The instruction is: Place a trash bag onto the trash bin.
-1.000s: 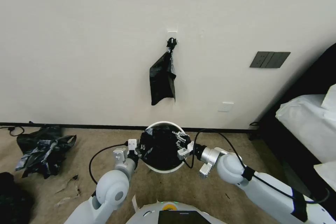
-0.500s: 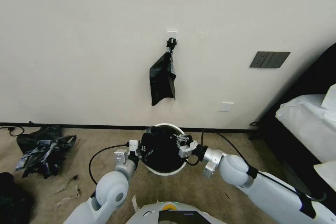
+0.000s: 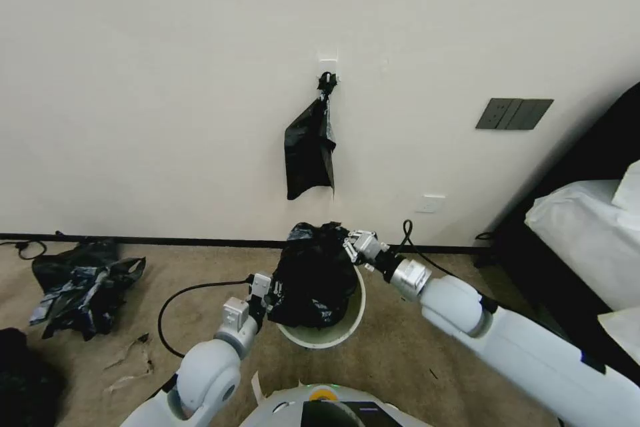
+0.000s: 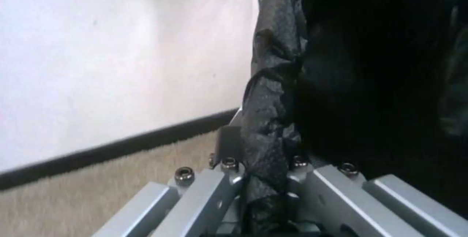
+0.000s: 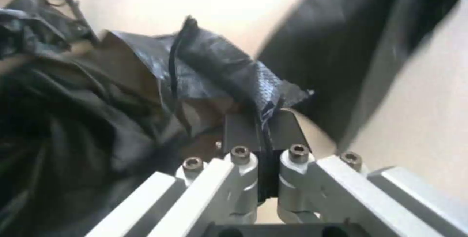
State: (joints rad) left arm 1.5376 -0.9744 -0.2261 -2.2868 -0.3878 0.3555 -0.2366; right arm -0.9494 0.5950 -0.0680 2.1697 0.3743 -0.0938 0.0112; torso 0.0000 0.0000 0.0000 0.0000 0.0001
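Note:
The cream-white trash bin [image 3: 333,337] stands on the carpet near the wall. The black trash bag [image 3: 312,277] bulges out of its top and covers the left side of its rim. My left gripper [image 3: 270,290] is at the bin's left side, shut on a fold of the trash bag [image 4: 273,112], which runs between its fingers [image 4: 229,145]. My right gripper [image 3: 357,243] is raised above the bin's far right rim. It is shut on the edge of the trash bag [image 5: 210,72], pinched between its dark pads [image 5: 241,131].
A second black bag [image 3: 310,153] hangs from a wall hook above the bin. A black plastic pile with blue-grey patches [image 3: 83,283] lies on the left, a dark bundle [image 3: 20,380] at the lower left. A bed with white bedding [image 3: 587,240] stands at the right.
My right gripper has risen and moved toward the wall, pulling the bag's edge up out of the bin. The bag now stands higher. The left gripper has shifted slightly toward the bin.

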